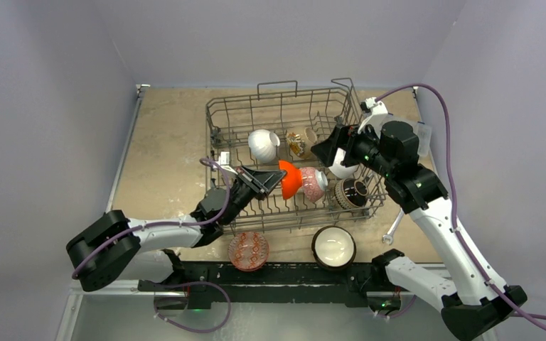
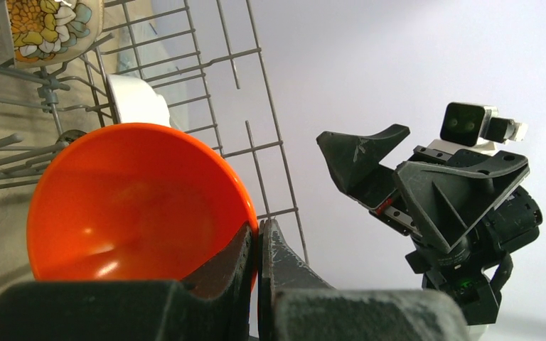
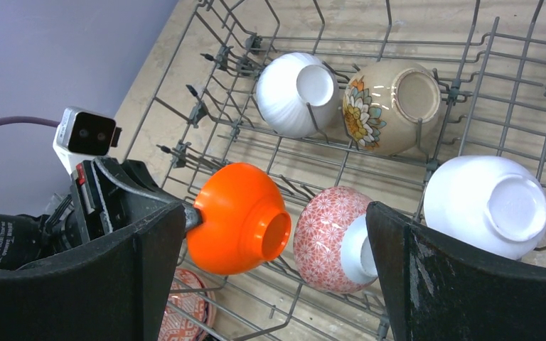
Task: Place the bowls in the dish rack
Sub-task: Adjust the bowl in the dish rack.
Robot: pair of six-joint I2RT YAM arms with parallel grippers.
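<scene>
Inside the dish rack (image 1: pixel 291 219), the orange bowl (image 1: pixel 289 180) lies on its side.
The left gripper (image 1: pixel 277 177) pinches its rim; the right gripper (image 1: pixel 327 147), spread wide, half hides a white bowl (image 1: pixel 340 171).

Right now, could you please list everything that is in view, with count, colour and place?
dish rack: one, dark grey, middle of table
bowls in rack: six, orange, ribbed white, floral beige, red-patterned, dark striped, plain white
bowls on table: two, patterned red and dark with cream inside, before the rack
metal tool: one, silver, maybe a wrench, right of the rack's near corner
table: one, tan
left jaws: black, shut on orange bowl's rim
right jaws: black, open, over rack's right side
</scene>
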